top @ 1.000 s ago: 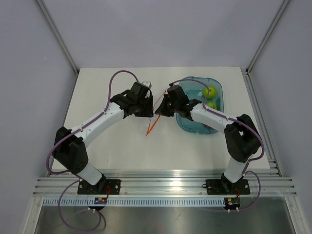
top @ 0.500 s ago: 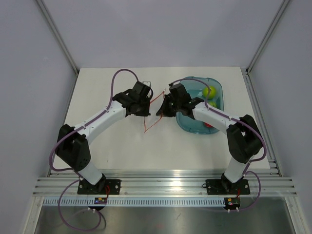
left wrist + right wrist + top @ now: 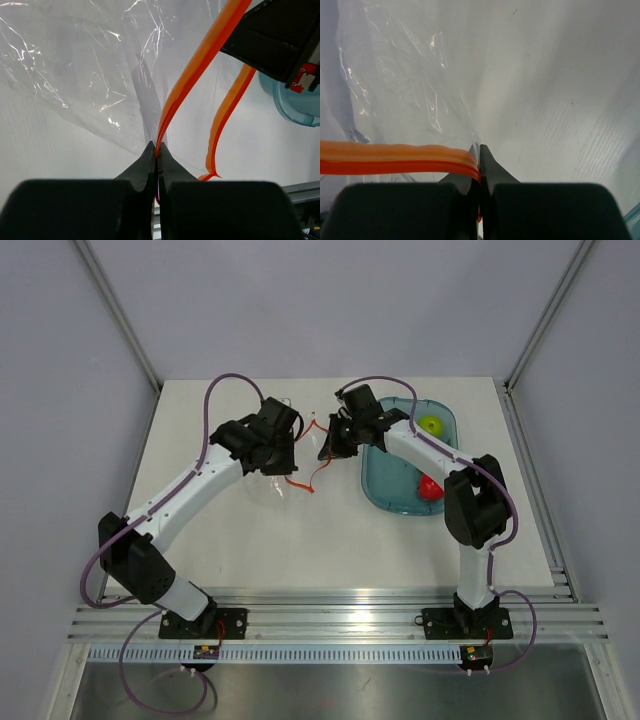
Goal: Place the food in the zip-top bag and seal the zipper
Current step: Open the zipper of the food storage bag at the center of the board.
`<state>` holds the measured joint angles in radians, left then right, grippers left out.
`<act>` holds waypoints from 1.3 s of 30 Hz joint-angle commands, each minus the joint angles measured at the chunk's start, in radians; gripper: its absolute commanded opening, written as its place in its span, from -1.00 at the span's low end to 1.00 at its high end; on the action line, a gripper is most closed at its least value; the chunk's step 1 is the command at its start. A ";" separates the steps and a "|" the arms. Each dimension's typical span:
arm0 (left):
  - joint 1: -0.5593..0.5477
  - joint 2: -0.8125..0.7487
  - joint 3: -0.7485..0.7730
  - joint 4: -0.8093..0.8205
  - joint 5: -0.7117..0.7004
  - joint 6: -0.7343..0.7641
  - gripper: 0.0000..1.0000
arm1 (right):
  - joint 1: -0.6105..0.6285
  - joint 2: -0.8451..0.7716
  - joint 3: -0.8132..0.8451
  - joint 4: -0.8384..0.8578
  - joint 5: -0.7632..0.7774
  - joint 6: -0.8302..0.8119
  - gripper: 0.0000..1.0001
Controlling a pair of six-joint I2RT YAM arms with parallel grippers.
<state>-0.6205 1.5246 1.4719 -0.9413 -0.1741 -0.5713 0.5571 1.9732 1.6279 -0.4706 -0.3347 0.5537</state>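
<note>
Bag mouth: orange-red zipper strip (image 3: 199,65) of the clear crinkly plastic bag (image 3: 75,60), pinched by the left gripper (image 3: 156,149) and the right gripper (image 3: 479,151); the gap between its two runs looks wide, though the view is poor.
Tray: the right arm (image 3: 415,452) overhangs the left side of the translucent teal oval tray (image 3: 390,492); the lime-green apple (image 3: 430,425) and the small red fruit (image 3: 428,487) are reachable from above.
Near table: white tabletop (image 3: 300,540), open.
</note>
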 commanded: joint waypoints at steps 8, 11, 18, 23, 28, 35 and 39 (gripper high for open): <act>0.018 0.121 0.013 0.165 0.154 0.057 -1.00 | 0.001 -0.025 -0.032 0.006 0.036 -0.014 -0.66; 0.018 0.132 0.031 0.159 0.168 0.057 -1.00 | 0.000 -0.053 -0.060 0.010 0.048 -0.012 -0.35; 0.018 0.173 0.091 0.095 0.130 0.064 -1.00 | 0.000 -0.135 -0.111 0.020 0.071 0.002 0.09; 0.018 0.193 0.110 0.078 0.116 0.053 -1.00 | 0.000 -0.215 -0.148 0.032 0.072 0.017 0.18; 0.018 0.200 0.113 0.075 0.105 0.028 -1.00 | 0.000 -0.235 -0.158 0.030 0.074 0.012 0.17; 0.018 0.190 0.111 0.072 0.079 0.033 -1.00 | 0.036 -0.179 -0.168 0.036 0.086 0.018 0.14; 0.018 0.177 0.107 0.084 0.084 0.039 -1.00 | 0.041 -0.171 -0.203 0.070 0.100 0.044 0.05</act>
<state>-0.6064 1.7256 1.5387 -0.8745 -0.0692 -0.5327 0.5880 1.7893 1.4471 -0.4389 -0.2646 0.5766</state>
